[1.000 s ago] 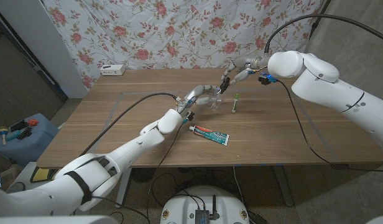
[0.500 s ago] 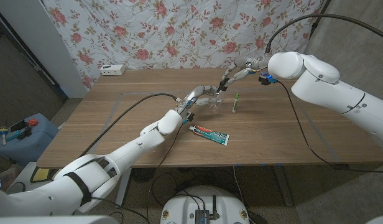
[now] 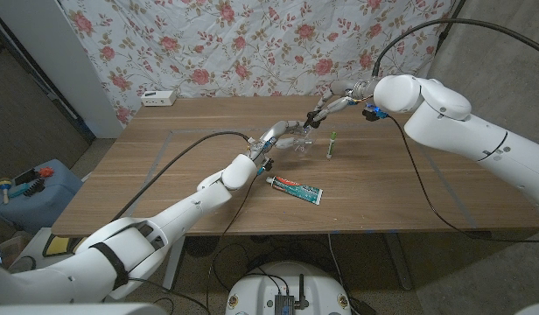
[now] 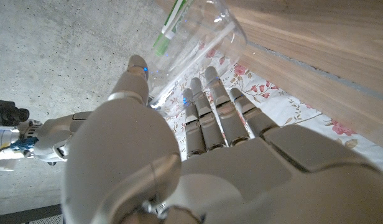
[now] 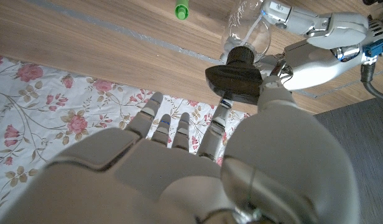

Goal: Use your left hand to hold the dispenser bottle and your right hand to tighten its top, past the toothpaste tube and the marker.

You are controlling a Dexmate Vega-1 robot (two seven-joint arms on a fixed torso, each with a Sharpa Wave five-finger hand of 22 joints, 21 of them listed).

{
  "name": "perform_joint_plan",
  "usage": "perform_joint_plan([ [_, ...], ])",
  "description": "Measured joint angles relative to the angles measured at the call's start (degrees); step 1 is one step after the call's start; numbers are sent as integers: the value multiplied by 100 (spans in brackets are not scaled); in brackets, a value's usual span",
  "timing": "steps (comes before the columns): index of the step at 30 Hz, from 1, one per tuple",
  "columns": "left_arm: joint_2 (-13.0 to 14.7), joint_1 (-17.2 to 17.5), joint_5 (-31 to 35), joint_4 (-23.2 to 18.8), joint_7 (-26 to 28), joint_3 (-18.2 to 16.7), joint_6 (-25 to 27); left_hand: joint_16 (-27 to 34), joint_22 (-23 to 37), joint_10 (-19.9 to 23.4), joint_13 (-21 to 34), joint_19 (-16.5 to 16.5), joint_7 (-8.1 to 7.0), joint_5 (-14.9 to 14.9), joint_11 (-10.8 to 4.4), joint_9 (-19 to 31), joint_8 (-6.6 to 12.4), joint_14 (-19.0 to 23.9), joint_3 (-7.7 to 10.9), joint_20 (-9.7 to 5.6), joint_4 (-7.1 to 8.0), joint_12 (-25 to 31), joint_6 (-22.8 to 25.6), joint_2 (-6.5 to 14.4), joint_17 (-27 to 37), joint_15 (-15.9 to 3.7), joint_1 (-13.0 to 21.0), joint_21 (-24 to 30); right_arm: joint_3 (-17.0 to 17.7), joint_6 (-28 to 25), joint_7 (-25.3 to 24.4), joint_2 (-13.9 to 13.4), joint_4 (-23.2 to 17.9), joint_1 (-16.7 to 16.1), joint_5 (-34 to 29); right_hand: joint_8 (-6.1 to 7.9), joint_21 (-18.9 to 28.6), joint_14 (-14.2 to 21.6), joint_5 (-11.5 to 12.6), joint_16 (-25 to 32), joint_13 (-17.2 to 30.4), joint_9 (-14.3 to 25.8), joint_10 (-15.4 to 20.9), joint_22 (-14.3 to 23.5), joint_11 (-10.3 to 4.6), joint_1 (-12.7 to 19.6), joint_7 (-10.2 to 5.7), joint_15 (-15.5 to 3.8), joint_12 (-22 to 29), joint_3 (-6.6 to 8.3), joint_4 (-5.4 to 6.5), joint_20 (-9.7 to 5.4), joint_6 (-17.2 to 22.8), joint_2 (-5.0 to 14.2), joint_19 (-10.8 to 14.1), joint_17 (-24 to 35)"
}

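Far across the table (image 3: pixel 164 166), the left hand (image 3: pixel 285 134) grips the clear bottle (image 3: pixel 304 143) by its body, holding it tilted in the air beyond the toothpaste (image 3: pixel 296 189) and just beside the green marker (image 3: pixel 332 144). From above, the right hand (image 3: pixel 324 109) reaches down along the bottle's tilted axis, thumb and fingers closing around the black top (image 5: pixel 236 73), the remaining fingers loosely extended. With the top angled up toward the right hand and the body braced from the left, the tightening twist looks ready to turn about that tilted line.

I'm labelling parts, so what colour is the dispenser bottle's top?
Black, on a clear dispenser bottle; its top shows best in the right wrist view.
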Motion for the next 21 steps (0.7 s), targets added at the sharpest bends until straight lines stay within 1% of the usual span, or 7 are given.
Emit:
perform_joint_plan([
  [3, 0, 3, 1, -7, -1, -1, 0, 0, 0, 0, -1, 0, 0, -3, 0, 0, 17, 0, 0, 0, 0, 0, 0, 0, 3, 0, 0, 0, -45, 0, 0, 9, -20, 24, 0, 23, 0, 69, 0, 1, 0, -11, 81, 0, 22, -122, 87, -15, 22, -28, 28, -4, 45, 13, 15, 0],
  [4, 0, 3, 1, -7, -2, -1, 0, 0, 0, 0, -1, 0, 0, -4, 0, 1, 19, 0, 0, 0, 0, 0, 0, -1, 3, 0, -1, 0, -73, -87, 1, 13, -34, 38, -54, 23, 0, 75, 0, 1, 0, -16, 102, 0, 0, -142, 120, -5, 22, -41, 41, 9, 78, 21, 27, 0],
  [8, 0, 5, 1, -12, -9, -2, 1, 0, 0, 0, 0, 0, 0, -4, 0, 1, 20, 0, 0, 0, 0, 0, 0, -15, 3, 0, -15, 0, -186, -248, 11, 22, -80, 101, -176, 27, 0, 160, 0, 1, 0, -22, 202, 0, 22, -283, 210, -3, 44, -79, 79, 26, 176, -10, 44, 0],
  [14, -3, 7, -2, -14, -19, -2, 5, -1, 0, 1, 2, 0, 0, -6, 0, 3, 22, 0, 0, 0, 0, 0, 0, -22, 3, 0, -22, 0, -360, -465, 65, 44, -130, 197, -410, 83, 0, 252, 0, 45, 0, -29, 295, 0, 33, -438, 225, -56, 48, -128, 125, 28, 430, -15, 102, -1],
  [15, -5, 8, -3, -14, -21, -2, 6, -1, 0, 1, 2, 0, 0, -6, 0, 3, 22, 0, 0, 0, 0, 0, 0, -22, 3, 0, -22, 0, -396, -507, 77, 50, -142, 214, -475, 107, 0, 298, 0, 45, 0, -29, 329, 0, 46, -485, 225, -73, 64, -145, 108, 28, 484, 2, 102, -1],
  [20, -6, 8, -9, -14, -27, -2, 10, -1, 0, 2, 4, 0, 0, -16, 0, 3, 21, 0, -1, 0, 1, -1, 1, -22, 3, 0, -22, 0, -505, -507, 77, 74, -176, 259, -535, 184, 0, 417, 0, 78, -15, -26, 504, 0, 52, -584, 280, -97, 85, -173, 128, 57, 783, -3, 179, -8],
  [21, -9, 11, -13, -14, -29, -1, 12, -2, 0, 2, 4, 0, 0, -16, 0, 3, 21, 0, -1, 0, 1, -1, 1, -22, 2, 0, -22, 0, -541, -679, 107, 85, -189, 269, -734, 193, 0, 449, 0, 78, -15, -27, 530, 0, 64, -586, 299, -102, 85, -181, 120, 63, 824, 0, 185, -13],
])
